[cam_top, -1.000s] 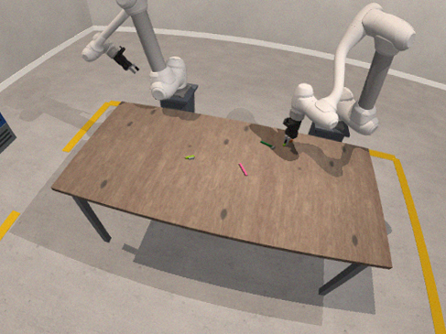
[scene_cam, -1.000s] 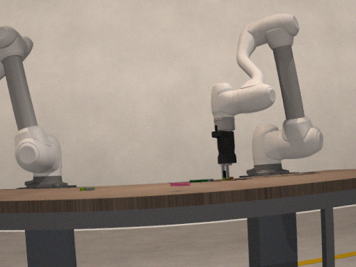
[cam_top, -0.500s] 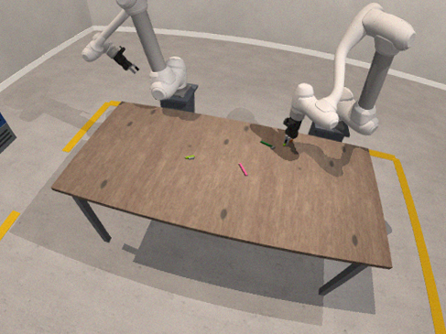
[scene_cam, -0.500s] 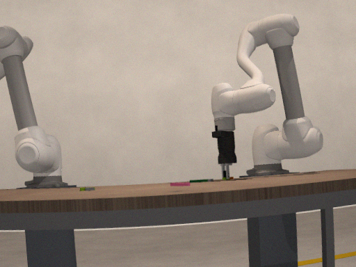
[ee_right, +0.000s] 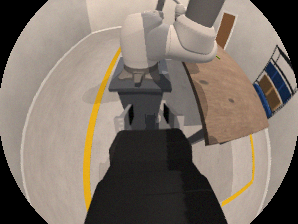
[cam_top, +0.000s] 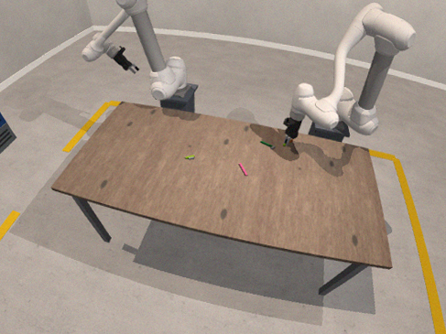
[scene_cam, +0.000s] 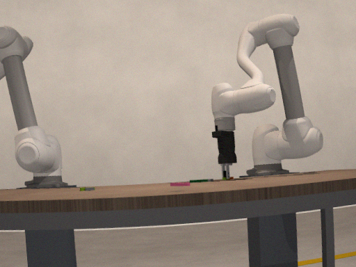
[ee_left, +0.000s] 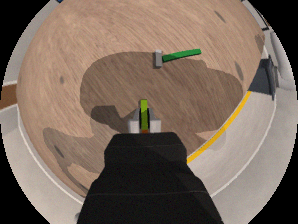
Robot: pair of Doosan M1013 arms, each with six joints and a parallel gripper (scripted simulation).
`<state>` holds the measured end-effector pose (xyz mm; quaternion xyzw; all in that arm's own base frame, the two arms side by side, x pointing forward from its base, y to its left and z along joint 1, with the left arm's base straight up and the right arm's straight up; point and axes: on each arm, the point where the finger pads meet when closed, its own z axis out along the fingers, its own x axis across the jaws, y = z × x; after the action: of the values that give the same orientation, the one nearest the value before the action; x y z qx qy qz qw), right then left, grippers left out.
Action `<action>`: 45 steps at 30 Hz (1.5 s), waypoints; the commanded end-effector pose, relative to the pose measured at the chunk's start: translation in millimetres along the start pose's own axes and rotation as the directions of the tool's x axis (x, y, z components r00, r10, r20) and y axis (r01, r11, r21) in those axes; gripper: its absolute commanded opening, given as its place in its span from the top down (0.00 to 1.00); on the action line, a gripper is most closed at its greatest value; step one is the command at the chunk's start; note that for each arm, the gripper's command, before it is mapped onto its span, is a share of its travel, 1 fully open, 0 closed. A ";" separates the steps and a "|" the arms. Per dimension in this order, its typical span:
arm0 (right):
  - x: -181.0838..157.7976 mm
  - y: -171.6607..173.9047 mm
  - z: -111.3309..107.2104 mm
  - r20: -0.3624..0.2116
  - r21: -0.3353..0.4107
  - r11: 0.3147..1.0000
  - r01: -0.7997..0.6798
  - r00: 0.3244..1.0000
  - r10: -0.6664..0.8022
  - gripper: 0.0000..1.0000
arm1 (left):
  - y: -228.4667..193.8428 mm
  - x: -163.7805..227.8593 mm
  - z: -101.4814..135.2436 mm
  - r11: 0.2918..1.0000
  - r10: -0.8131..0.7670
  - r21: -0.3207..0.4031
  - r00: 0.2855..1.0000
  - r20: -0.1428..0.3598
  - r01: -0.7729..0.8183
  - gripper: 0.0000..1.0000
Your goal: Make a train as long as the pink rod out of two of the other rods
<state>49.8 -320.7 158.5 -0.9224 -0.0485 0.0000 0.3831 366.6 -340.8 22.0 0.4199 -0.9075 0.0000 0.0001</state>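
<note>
The left gripper (cam_top: 287, 143) (scene_cam: 226, 178) (ee_left: 145, 120) is low at the table's back right, shut on a lime rod (cam_top: 284, 144) (scene_cam: 224, 178) (ee_left: 144, 106). The rod lies level, at or just above the table top. An orange rod (cam_top: 291, 141) (scene_cam: 231, 178) (ee_left: 145, 131) is at its near end in the left wrist view, roughly in line; the fingers hide the joint, so I cannot tell if they touch. The pink rod (cam_top: 243, 170) (scene_cam: 180, 183) lies flat mid-table. The right gripper (cam_top: 136, 70) (ee_right: 149, 115) is open and empty, high beyond the table's back left.
A green rod (cam_top: 266, 143) (scene_cam: 198, 181) (ee_left: 182, 55) lies near the left gripper, with a grey rod (cam_top: 272, 147) (ee_left: 158, 59) at its end. Another lime rod (cam_top: 189, 157) (scene_cam: 83, 189) lies left of the pink rod, beside a grey piece (scene_cam: 90, 189).
</note>
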 end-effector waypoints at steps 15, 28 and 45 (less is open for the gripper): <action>0.1 -0.1 -0.4 0.000 -0.001 1.000 0.000 1.000 0.000 0.00 | -0.5 0.0 -0.5 1.000 0.000 0.001 1.000 0.000 0.000 0.58; 0.1 -0.1 -0.4 0.000 -0.001 1.000 0.000 1.000 0.000 0.00 | -0.5 0.0 -0.5 1.000 0.000 0.001 1.000 0.000 0.000 0.46; 0.1 -0.1 -0.4 0.000 -0.001 1.000 0.000 1.000 0.000 0.00 | -0.5 0.0 -31.8 1.000 0.000 0.001 1.000 0.000 0.000 0.46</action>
<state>49.8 -320.7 158.5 -0.9224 -0.0485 0.0000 0.3831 366.6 -340.8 41.6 0.4200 -0.9075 0.0001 0.0001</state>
